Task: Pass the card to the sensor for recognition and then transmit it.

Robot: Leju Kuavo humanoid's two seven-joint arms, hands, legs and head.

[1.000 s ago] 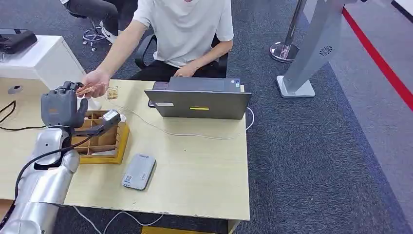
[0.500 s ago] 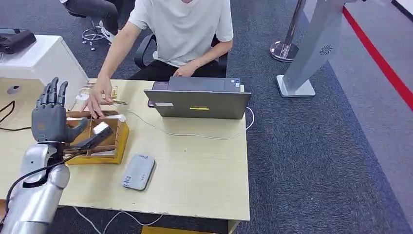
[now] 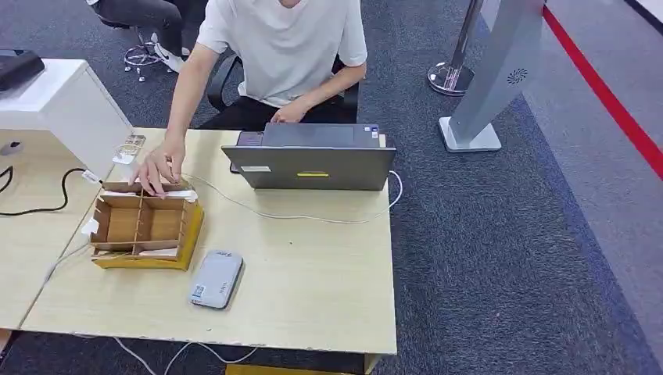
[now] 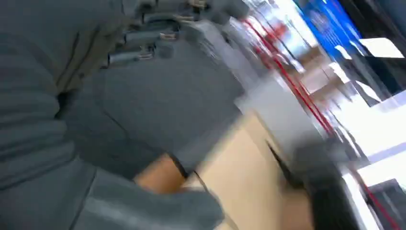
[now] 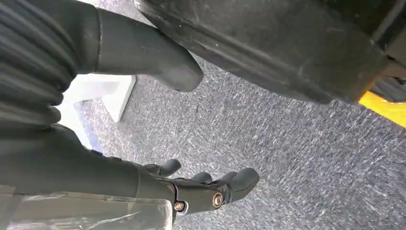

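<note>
Left robot hand (image 4: 91, 143) shows blurred in its wrist view, fingers apart, nothing held; right robot hand (image 5: 143, 158) hangs over grey carpet, fingers loosely spread, holding nothing. Grey flat card sensor (image 3: 216, 279) lies on the light wooden worktop (image 3: 313, 266) just beside the partitioned wooden box (image 3: 145, 226), where the person's hand (image 3: 159, 168) rests on its far rim. Card: cannot tell where.

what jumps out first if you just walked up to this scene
Probably the person in a white shirt seated behind the table, one hand resting on the far rim of the divided cardboard box. Next, the grey laptop at the table's right end, and the grey card sensor lying flat just in front of the box.
</note>
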